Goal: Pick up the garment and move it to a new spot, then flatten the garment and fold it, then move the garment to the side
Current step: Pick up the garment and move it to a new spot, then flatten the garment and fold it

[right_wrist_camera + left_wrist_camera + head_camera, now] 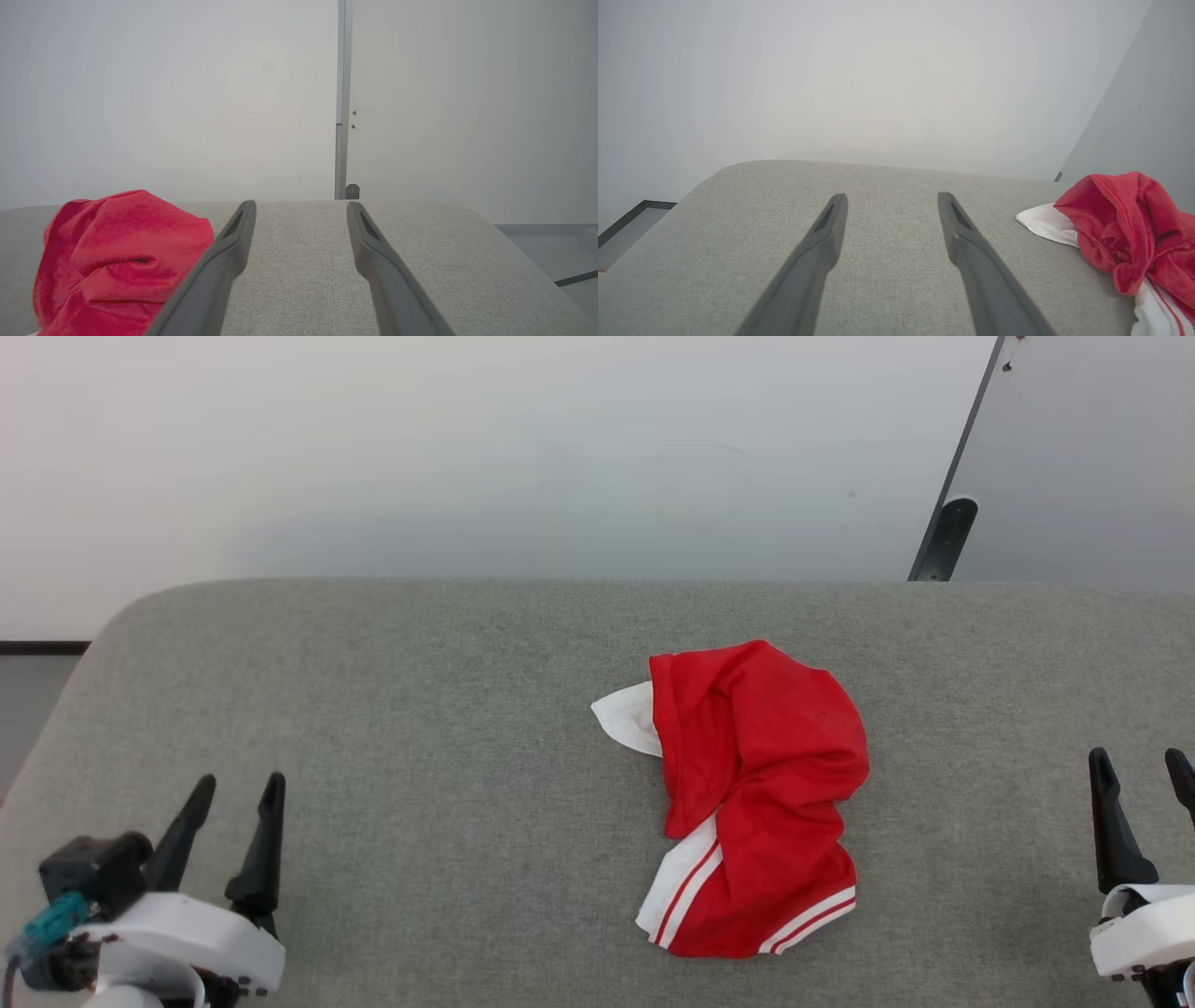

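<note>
The garment (756,793) lies crumpled in a heap on the grey fabric surface (448,709), a little right of centre: red cloth with a white sleeve end poking out at its left and red-and-white stripe trim along its near edge. No print shows. My left gripper (243,784) rests open at the lower left, well apart from the heap. My right gripper (1141,763) stands open at the lower right edge, also clear of it. The left wrist view has the garment (1125,233) right of the open left gripper (892,198); the right wrist view has the garment (117,256) left of the open right gripper (301,205).
The surface has a rounded far-left corner (140,607) with a pale wall behind. A dark slanted panel edge (952,513) stands at the back right. Bare fabric stretches to the left of the heap and between the heap and each gripper.
</note>
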{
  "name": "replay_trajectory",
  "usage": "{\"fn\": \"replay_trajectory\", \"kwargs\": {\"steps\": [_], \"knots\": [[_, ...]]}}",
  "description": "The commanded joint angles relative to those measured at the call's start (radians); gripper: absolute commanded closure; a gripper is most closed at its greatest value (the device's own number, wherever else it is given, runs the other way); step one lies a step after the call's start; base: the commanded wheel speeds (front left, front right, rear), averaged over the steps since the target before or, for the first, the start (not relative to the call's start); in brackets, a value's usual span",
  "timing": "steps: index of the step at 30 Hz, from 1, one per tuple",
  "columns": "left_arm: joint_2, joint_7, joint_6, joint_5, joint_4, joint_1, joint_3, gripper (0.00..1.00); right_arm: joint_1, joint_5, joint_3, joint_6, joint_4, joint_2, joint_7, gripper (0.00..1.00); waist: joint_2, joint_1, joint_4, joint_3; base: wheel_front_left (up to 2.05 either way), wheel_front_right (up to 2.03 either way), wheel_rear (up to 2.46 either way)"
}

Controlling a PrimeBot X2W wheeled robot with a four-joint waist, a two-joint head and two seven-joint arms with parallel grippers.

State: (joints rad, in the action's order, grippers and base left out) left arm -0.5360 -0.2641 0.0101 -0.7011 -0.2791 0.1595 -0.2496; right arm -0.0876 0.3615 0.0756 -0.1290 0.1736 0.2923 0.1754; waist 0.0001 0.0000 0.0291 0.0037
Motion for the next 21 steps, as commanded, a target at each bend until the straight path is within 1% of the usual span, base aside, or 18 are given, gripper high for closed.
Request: {"fn": "replay_trajectory", "kwargs": {"steps": [1, 10, 21], "knots": [[0.010, 0.000, 0.010, 0.011, 0.006, -0.018, 0.019, 0.00, -0.010, 0.007, 0.000, -0.003, -0.003, -0.004, 0.003, 0.00, -0.0001, 0.0000, 0.000, 0.002, 0.00, 0.00, 0.00], [0.047, 0.000, 0.043, 0.073, 0.000, -0.032, 0.066, 0.00, -0.011, 0.003, 0.006, -0.003, -0.004, -0.007, 0.004, 0.00, -0.0001, 0.0000, 0.001, 0.013, 0.00, 0.00, 0.00], [0.066, 0.000, 0.061, 0.106, -0.017, -0.024, 0.085, 0.00, -0.006, -0.006, 0.008, -0.003, -0.010, -0.013, -0.001, 0.00, -0.0001, 0.0000, -0.002, 0.013, 0.00, 0.00, 0.00]]}}
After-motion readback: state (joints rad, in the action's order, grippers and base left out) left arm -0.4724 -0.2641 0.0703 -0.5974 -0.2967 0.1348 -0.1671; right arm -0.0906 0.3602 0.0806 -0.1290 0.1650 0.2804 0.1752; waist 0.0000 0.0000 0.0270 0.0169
